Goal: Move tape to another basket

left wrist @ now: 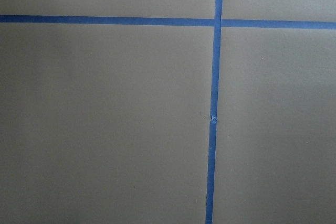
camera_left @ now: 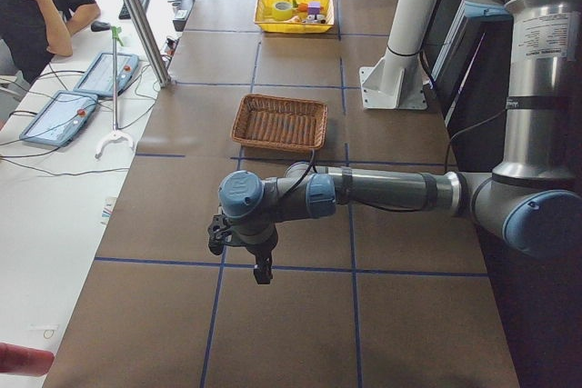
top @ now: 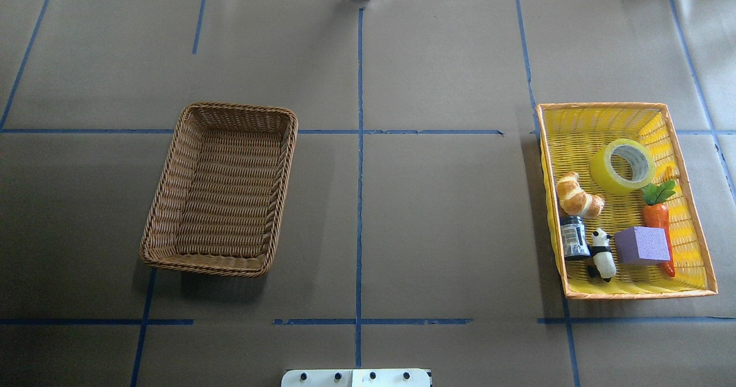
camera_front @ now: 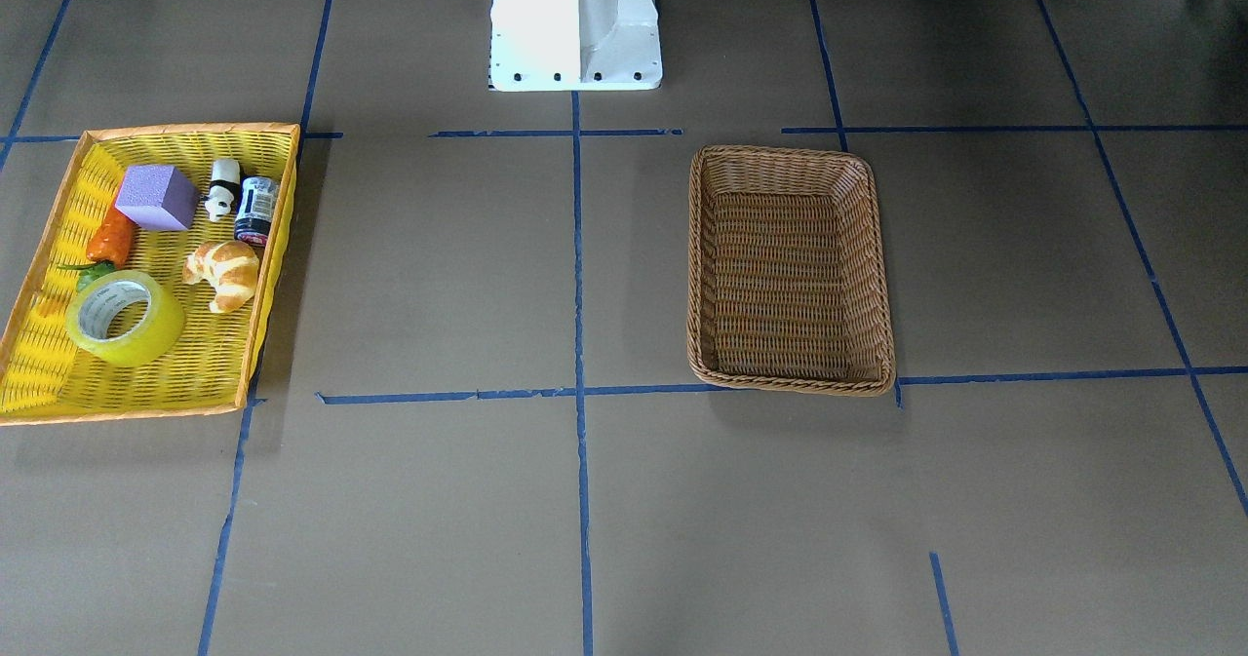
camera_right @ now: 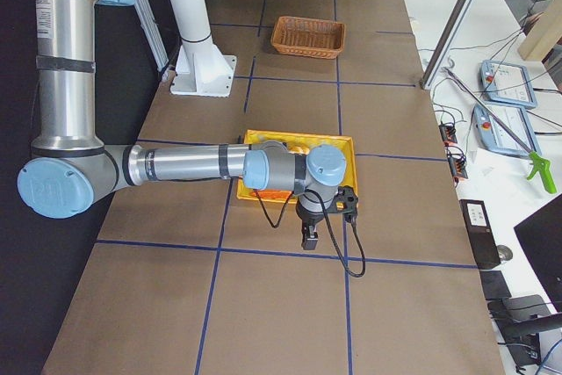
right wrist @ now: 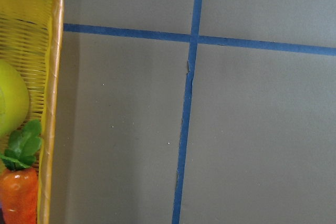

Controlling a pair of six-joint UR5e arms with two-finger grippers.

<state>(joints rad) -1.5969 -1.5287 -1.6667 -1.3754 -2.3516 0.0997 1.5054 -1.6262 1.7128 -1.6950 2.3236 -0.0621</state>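
Hovering just beside the yellow tray (top: pixel 632 294) near the counter's right end, the right claw (camera_right: pixel 309 239) is not yet reaching; how open it is, I cannot tell. The tape (top: pixel 622 167) is lying in that tray, so I'd judge a swing over it and down is coming next.

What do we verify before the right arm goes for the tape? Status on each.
1. The tape lies flat in the yellow tray, hole up: ok.
2. The tape is free of the croissant and the carrot: cannot tell, both sit close.
3. The wicker basket has nothing in it: ok.
4. The right gripper is open: cannot tell, seen only from the side, beside the tray.
5. The left gripper is away from the basket: ok, over bare table.
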